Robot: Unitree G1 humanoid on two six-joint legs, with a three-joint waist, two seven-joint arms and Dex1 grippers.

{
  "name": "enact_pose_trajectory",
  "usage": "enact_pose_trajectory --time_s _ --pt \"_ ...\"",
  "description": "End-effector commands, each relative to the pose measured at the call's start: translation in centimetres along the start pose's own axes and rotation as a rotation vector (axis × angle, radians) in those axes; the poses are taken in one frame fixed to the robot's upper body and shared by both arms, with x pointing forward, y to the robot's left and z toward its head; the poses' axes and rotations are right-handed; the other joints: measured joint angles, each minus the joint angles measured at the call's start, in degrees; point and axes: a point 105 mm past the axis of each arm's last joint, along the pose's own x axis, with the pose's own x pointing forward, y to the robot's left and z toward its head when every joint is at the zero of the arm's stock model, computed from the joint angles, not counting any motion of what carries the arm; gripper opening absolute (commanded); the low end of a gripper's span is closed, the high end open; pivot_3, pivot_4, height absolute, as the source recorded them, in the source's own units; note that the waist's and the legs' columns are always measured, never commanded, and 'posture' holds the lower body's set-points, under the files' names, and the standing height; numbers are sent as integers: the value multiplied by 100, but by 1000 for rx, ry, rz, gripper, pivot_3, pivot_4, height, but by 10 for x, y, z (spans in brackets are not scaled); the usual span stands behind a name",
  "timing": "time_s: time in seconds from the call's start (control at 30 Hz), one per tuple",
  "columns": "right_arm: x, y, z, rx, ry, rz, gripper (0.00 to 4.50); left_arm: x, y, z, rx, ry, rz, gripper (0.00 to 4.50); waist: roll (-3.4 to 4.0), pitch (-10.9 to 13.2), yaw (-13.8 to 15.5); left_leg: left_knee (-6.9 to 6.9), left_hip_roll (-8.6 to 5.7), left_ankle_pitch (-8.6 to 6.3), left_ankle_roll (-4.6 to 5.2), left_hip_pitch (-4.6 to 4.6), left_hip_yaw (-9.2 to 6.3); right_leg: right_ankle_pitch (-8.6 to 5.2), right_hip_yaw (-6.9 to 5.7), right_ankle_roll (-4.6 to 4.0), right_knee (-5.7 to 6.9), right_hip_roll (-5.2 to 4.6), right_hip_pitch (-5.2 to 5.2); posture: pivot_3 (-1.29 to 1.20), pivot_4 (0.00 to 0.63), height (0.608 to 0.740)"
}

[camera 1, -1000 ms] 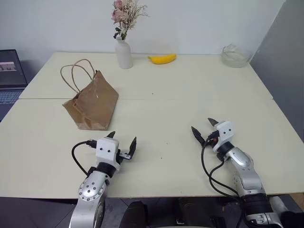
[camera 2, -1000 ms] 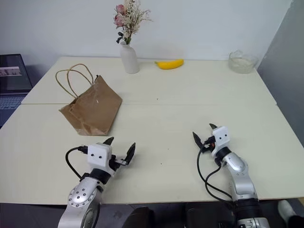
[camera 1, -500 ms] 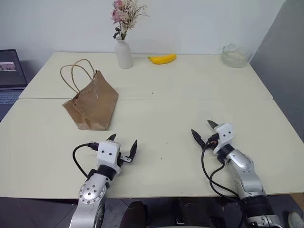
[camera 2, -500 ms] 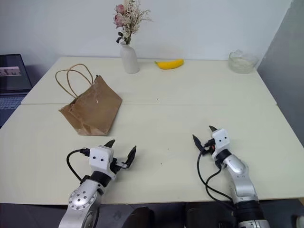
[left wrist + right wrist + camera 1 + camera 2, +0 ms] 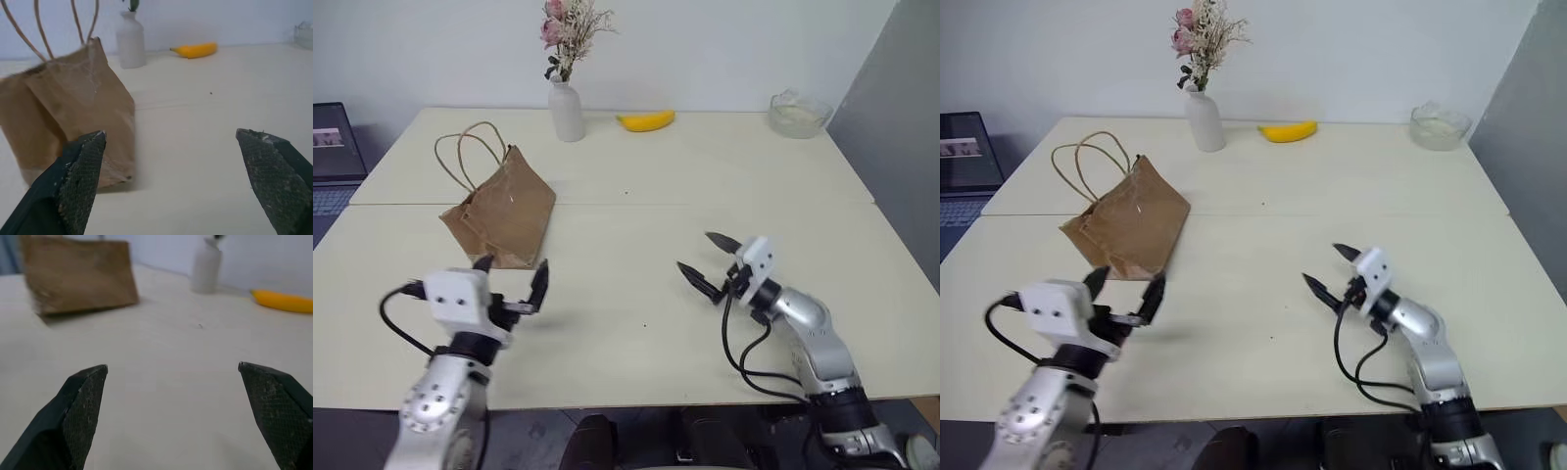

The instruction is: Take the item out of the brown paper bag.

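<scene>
Brown paper bag unmoved, both claws higher.

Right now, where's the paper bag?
In the left eye view, the paper bag stands on the table's left side, just beyond the left gripper, nearer than the vase.

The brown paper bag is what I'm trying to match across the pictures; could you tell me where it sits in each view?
Left eye view: the brown paper bag stands on the table's left half, ahead of the left gripper.
Right eye view: same place.
Left wrist view: the bag rises beyond one finger.
Right wrist view: the bag lies far across the table.
Shared landmark: the white vase, with the banana beside it.
</scene>
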Motion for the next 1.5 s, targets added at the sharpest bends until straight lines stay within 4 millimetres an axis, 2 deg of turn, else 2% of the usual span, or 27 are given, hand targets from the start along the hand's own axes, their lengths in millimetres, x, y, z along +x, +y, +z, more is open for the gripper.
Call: enact_pose_trajectory --time_s 0.03,0.13,0.3,0.5,0.63,0.87,1.03,1.13,1.23,1.5 --pt "14 15 30 32 -46 155 4500 2 21 24 -72 -27 -19 4456 -1 0 1 0 1 0 0 0 -3 0 -2 0 0 2 0 0 150 740" --pt "25 25 50 79 -60 272 4500 12 38 46 -128 -8 -96 4456 -6 5 15 1 2 0 -1 -3 -14 -1 -12 -1 7 7 -1 0 150 740" --pt "29 28 58 105 -59 304 4500 30 78 82 -70 24 -79 4456 -7 6 23 -2 -3 0 -1 -7 -9 -3 -8 -4 -3 3 -2 0 150 740" --pt "28 27 59 104 -65 278 4500 63 118 81 -87 151 51 4456 -5 8 35 -8 -5 -1 -2 -8 2 -1 0 -2 -20 -3 -1 0 150 740" --pt "27 34 67 77 -73 317 4500 82 120 76 -70 222 22 4456 -4 8 18 -9 -4 -1 -3 -12 3 0 0 -1 -20 -2 -5 0 150 740" --pt "22 56 88 -3 -84 501 4500 114 114 75 -57 280 -58 4456 -5 9 20 -10 -3 -1 -8 -29 3 0 -1 -1 -21 -6 -23 0 150 740" --pt "22 58 94 -25 -89 523 4500 129 108 71 -56 318 -112 4456 -6 8 17 -9 -3 -1 -9 -42 5 0 0 -2 -21 -7 -35 0 150 740" --pt "22 58 95 -27 -87 515 4500 134 104 67 -56 344 -139 4456 -7 7 19 2 -5 0 -10 -80 4 2 0 -1 -10 -9 -71 0 150 740" --pt "22 58 96 -25 -86 508 4500 136 104 64 -48 366 -150 3899 -7 7 18 5 -5 1 -11 -89 2 4 -3 -5 -8 -11 -77 0 150 740" --pt "23 58 96 -17 -86 497 4500 143 104 66 -24 398 -174 1464 -8 7 17 8 -10 0 -9 -90 0 2 -5 -2 3 -14 -79 0 150 740"
